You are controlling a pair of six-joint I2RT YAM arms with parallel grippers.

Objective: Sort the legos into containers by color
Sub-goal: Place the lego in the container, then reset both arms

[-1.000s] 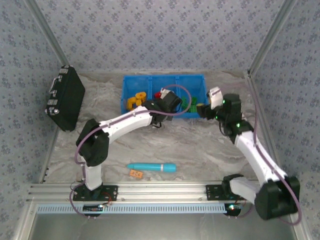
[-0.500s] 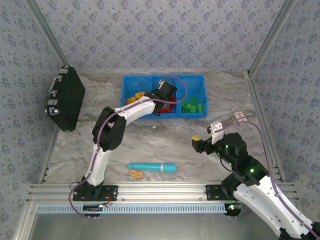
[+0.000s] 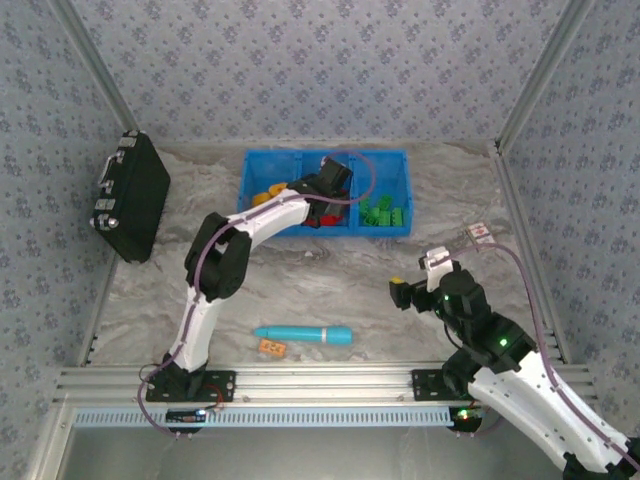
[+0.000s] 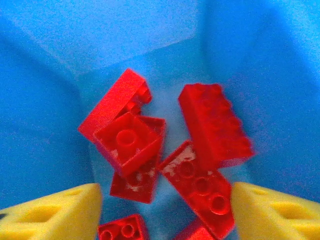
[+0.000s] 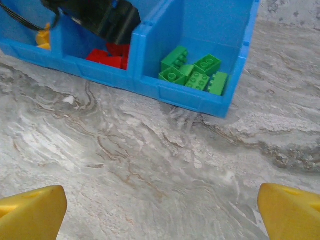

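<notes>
Currently, by my assessment, the sorting is complete. The bin (image 3: 385, 155) stands at the far side of the table (image 3: 340, 280), and each of its three compartments holds one colour only. Orange bricks (image 3: 265, 198) are in the left compartment, red bricks (image 4: 210, 125) in the middle, and green bricks (image 5: 195, 75) in the right.

One stray brick (image 3: 272, 347), orange, lies on the table at the near edge, just beside the tip of the pen (image 3: 303, 334). I find no other loose brick on the table. I judge that it is not one of the bricks to be sorted.

My left gripper (image 3: 335, 178) hangs over the middle compartment, pointing down into it. In the wrist view its fingertips are spread apart, with nothing between them. The red pile sits directly beneath, not touched. The stray brick is well apart from this gripper, across the table toward my base.

My right gripper (image 3: 410, 290) hovers over bare table in front of the bin. Its jaws are wide apart and it carries nothing. The green compartment lies ahead of it, and the stray brick is to its left, beyond the pen. On position alone, I would rate the stray brick nearer to this gripper than to the left one, though it sits on the left arm's side.
</notes>
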